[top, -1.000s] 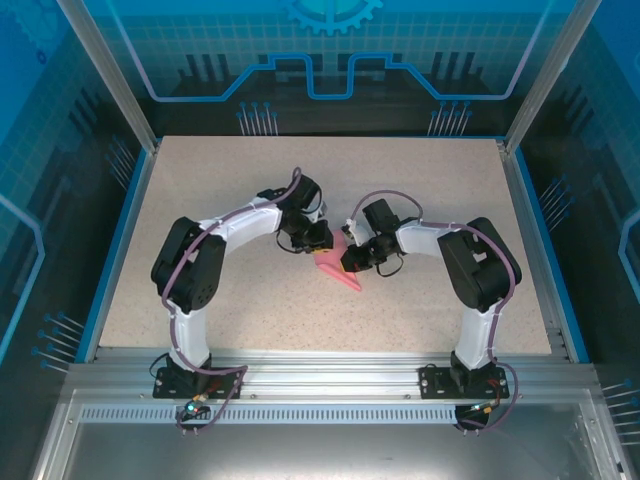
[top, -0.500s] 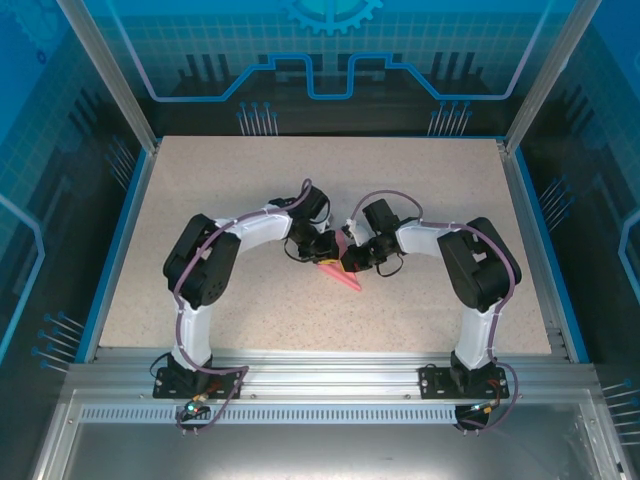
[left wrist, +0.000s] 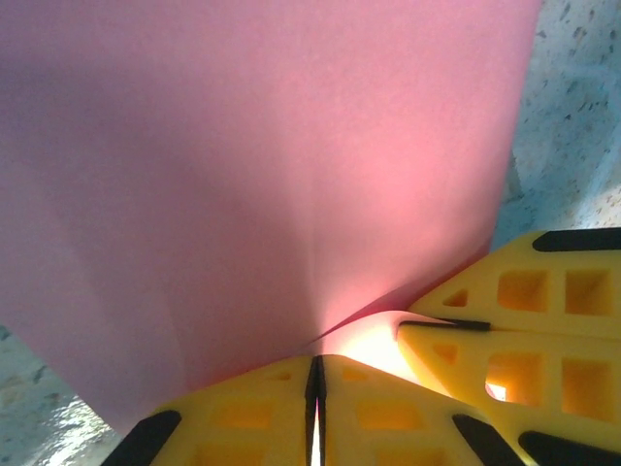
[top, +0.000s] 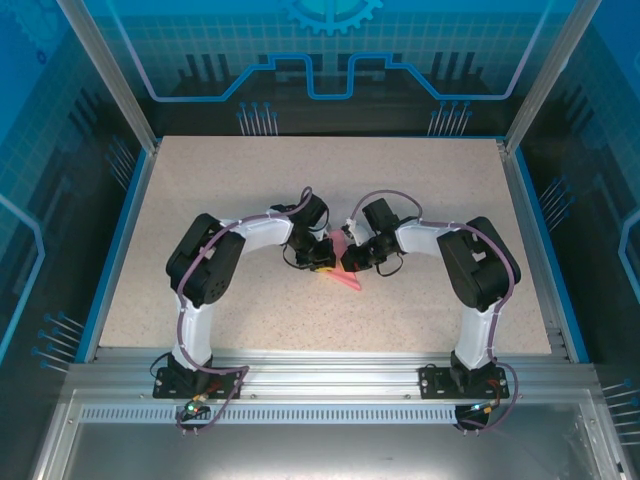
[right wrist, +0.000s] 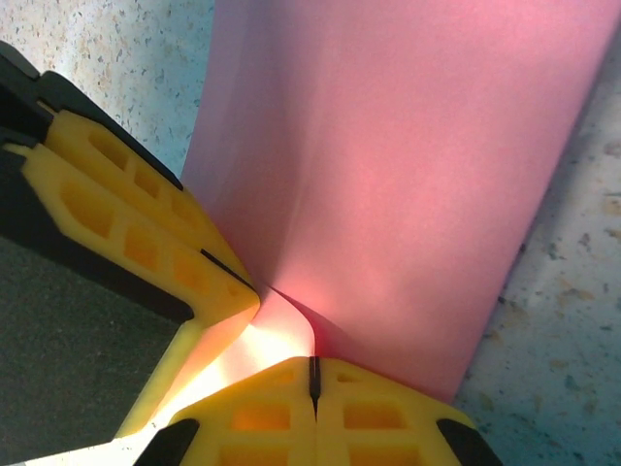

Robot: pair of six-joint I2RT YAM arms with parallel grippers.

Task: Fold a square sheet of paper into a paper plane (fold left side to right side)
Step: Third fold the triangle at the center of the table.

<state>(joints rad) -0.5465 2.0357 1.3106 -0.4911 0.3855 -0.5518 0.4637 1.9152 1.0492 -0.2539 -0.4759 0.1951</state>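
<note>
pink paper (left wrist: 262, 175) found held up off the bench at mid-table, not lying flat; it is gripped at one end by the right arm, with the left jaws part open at the same end.

nearest the left wrist camera: left jaws part open, their yellow pads (left wrist: 243, 413) close together with the paper's edge between them; just beside them, from the right, the other arm's pads (left wrist: 524, 301) come in at an angle.

nearest the right wrist camera: right jaws pressed together, pads (right wrist: 378, 417) pinching the same end of the paper; a small bright loop of paper bulges between the two grippers.

further out: the paper runs away from both grippers as a smooth surface with a shallow valley spreading from the pinch; speckled bench (right wrist: 563, 320) shows past its edges.

from above: left arm (top: 250, 228) and right arm (top: 440, 240) bend inward from the near edge, wrists meeting at centre; the paper shows under them as a narrow pink strip pointing near-right.

judgement: the two close grippers appear meant to keep the layers aligned while a fold is carried left to right; how many folds are done cannot be told; risk is tearing or crumpling at the loop if the jaws pull apart.
</note>
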